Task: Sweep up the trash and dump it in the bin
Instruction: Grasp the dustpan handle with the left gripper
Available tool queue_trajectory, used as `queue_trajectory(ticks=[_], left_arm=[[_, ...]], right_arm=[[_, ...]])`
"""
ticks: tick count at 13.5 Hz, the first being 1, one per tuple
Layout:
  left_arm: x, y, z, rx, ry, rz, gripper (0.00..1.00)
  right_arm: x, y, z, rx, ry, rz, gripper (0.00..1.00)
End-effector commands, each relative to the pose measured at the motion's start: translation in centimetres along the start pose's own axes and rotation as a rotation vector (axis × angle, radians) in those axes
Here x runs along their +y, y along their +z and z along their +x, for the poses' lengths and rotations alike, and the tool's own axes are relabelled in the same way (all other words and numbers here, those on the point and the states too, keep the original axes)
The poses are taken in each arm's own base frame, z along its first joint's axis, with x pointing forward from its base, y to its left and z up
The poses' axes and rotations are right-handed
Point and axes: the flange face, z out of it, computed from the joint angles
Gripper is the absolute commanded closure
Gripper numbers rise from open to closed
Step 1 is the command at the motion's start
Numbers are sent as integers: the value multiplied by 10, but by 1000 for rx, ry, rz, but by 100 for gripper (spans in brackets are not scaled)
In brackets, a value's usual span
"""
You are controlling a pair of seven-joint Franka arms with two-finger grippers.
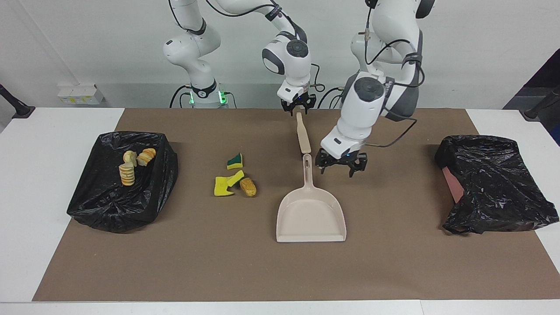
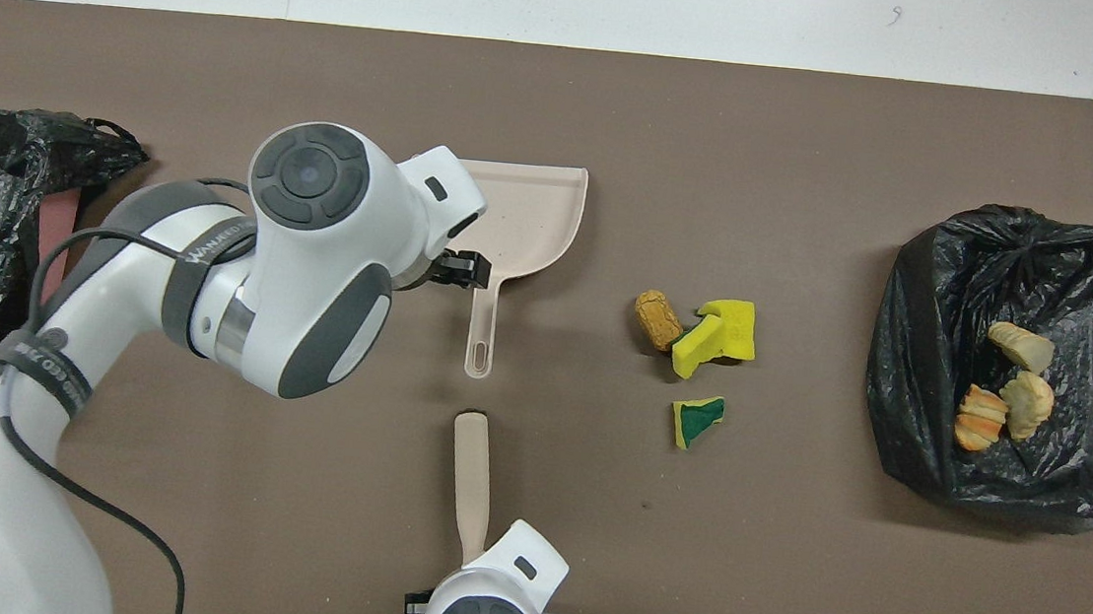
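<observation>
Jaws spread, the left gripper (image 1: 342,168) hangs beside the dustpan (image 1: 311,214) handle mid-table while the right gripper (image 1: 298,106), its hold impossible to tell, meets the brush (image 1: 302,135) near the robots' edge; three chunks (image 1: 131,164) sit in the bin (image 1: 109,205) at the right arm's end, with yellow scraps (image 1: 227,181) and a lump (image 1: 248,187) unswept mid-table.

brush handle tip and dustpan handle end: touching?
Apart. The overhead view shows a strip of brown mat between the brush handle tip and the dustpan handle end.
</observation>
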Motion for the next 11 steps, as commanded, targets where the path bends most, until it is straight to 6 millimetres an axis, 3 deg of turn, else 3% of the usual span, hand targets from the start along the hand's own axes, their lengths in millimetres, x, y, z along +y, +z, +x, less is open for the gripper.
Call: queue_trajectory(ticks=[1,4,6,11], left_arm=[[14,16,-8,18,-28,1,0],[20,33,-17,8,-25,4,0],[26,35,-22,5,-30,3,0],[45,50,-28,8,-45,-3,0]], right_arm=[[-1,1,6,4,-17,21,100],[-2,-11,17,5,-28,1,100],[8,-31,21,14,-31,-28,100],[52,-70,36,37,-15,-84,100]])
